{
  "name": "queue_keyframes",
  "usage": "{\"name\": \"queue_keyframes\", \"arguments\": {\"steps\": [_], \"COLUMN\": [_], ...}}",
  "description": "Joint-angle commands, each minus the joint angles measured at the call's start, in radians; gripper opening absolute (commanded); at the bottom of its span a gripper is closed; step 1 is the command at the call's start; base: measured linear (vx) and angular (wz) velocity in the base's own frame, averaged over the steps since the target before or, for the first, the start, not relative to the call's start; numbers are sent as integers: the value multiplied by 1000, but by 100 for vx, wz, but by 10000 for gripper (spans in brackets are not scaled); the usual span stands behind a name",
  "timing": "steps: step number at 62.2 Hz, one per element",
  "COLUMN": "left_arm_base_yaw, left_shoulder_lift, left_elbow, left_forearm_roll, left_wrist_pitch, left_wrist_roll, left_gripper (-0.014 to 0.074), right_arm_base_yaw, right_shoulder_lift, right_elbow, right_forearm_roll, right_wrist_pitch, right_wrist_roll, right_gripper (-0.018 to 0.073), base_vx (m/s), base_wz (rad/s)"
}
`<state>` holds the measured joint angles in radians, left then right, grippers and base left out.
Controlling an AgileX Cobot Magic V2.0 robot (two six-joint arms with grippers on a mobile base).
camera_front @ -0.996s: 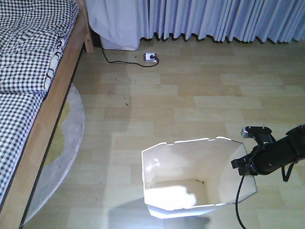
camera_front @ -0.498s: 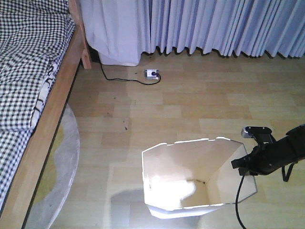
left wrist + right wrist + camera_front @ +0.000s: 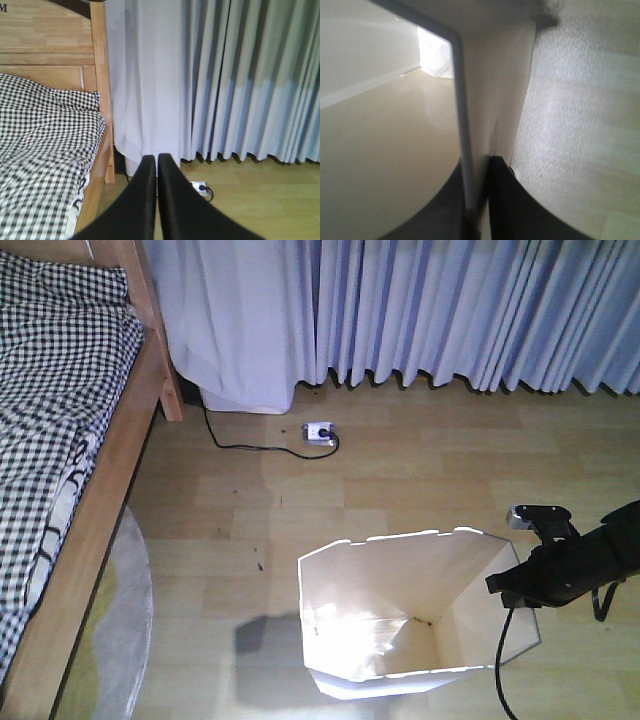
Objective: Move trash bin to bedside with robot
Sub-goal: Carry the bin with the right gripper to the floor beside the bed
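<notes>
Fingers [image 3: 507, 200] pinch trash bin [image 3: 487, 75] rim, visible from right wrist and front view.

From where I stand, the right gripper [image 3: 479, 167] has its two black fingers [image 3: 504, 200] pinched on the wall of the trash bin [image 3: 380, 150], one inside and one outside. The cream interior fills the left (glossy, with a bright patch deep in). Pale wooden floor [image 3: 620, 165] shows at the right edge.

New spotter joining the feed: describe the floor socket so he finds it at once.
Find the pleated curtain across the back wall. On the wooden floor just before its hem, right of the bed, lies the socket. It is the only small white block there, trailing a black cable.
</notes>
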<state>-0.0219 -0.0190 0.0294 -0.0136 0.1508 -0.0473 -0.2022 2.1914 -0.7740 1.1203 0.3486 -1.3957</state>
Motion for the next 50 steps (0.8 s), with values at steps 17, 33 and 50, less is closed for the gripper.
{"name": "queue_keyframes", "arguments": {"steps": [17, 33, 50], "left_arm_base_yaw": [-5, -5, -5], "left_shoulder_lift": [-10, -10, -10], "left_elbow": [28, 28, 28], "left_forearm_roll": [-3, -3, -3], "left_wrist_pitch": [-78, -78, -78], "left_wrist_roll": [-9, -9, -9], "left_gripper": [-6, -6, -6], "right_arm_base_yaw": [-3, -3, -3], "right_shoulder_lift": [-71, -71, -71], "right_elbow": [-13, -13, -13], "right_forearm_roll": [37, 37, 37], "right_wrist_pitch": [139, 139, 139], "right_wrist_roll": [1, 1, 1], "right_gripper": [-6, -6, -6], "base_vx": [38, 33, 31], "base_wz": [7, 3, -2]}}
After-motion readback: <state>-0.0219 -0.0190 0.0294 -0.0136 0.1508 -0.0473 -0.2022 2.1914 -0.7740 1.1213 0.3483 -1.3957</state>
